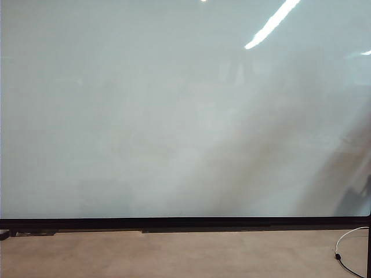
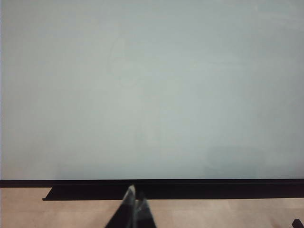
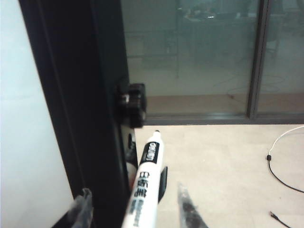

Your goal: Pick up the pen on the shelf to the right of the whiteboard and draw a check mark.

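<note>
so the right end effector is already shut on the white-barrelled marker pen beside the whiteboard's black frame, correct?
Not shut. In the right wrist view the right end effector is open: its fingers stand on either side of the white-barrelled marker pen with gaps showing. The pen does sit beside the whiteboard's black frame.

The whiteboard is a glossy pale grey-white, streaked with bright glare near its upper edge, and framed along the bottom by a thin black strip; the floor beneath is a dull beige, with a white cable lying on it; the pen has a white barrel printed with black lettering, a black band and a black tip; the left gripper and right gripper have dark fingers with translucent greyish tips.
</note>
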{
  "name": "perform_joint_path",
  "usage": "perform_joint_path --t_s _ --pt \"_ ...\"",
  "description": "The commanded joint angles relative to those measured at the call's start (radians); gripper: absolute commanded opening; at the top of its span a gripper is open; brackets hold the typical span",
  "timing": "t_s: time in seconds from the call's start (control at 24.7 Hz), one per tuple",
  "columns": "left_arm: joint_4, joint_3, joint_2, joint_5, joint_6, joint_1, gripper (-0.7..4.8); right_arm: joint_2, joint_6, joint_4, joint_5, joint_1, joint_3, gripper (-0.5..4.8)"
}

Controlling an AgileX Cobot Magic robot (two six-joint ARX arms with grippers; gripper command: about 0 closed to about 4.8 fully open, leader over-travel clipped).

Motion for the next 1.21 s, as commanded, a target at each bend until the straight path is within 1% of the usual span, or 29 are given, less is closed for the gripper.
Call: perform_joint_path --t_s 0.04,0.08,0.12,0.48,0.69,0.77,1.21 --pt "0.013 0.003 0.001 0.000 0.004 0.000 -0.04 0.004 0.008 0.013 0.002 0.000 0.000 2.29" --pt "0.012 0.003 0.001 0.000 0.004 0.000 -0.05 0.006 0.008 0.013 0.004 0.001 0.000 2.26" --pt "0.013 0.003 0.001 0.000 0.004 0.000 -0.04 0.011 0.008 0.014 0.006 0.001 0.001 2.09" --pt "0.013 0.003 0.001 0.000 0.004 0.000 -0.04 0.011 0.008 0.013 0.016 0.002 0.002 2.06" --pt "0.013 0.003 0.001 0.000 0.004 0.000 -0.05 0.011 0.008 0.014 0.015 0.002 0.002 1.96" --pt "0.013 0.003 0.001 0.000 0.004 0.000 -0.04 0.011 0.008 0.014 0.014 0.002 0.002 1.75" --pt "0.013 0.003 0.001 0.000 0.004 0.000 -0.04 0.011 0.008 0.015 0.012 0.014 0.011 1.75"
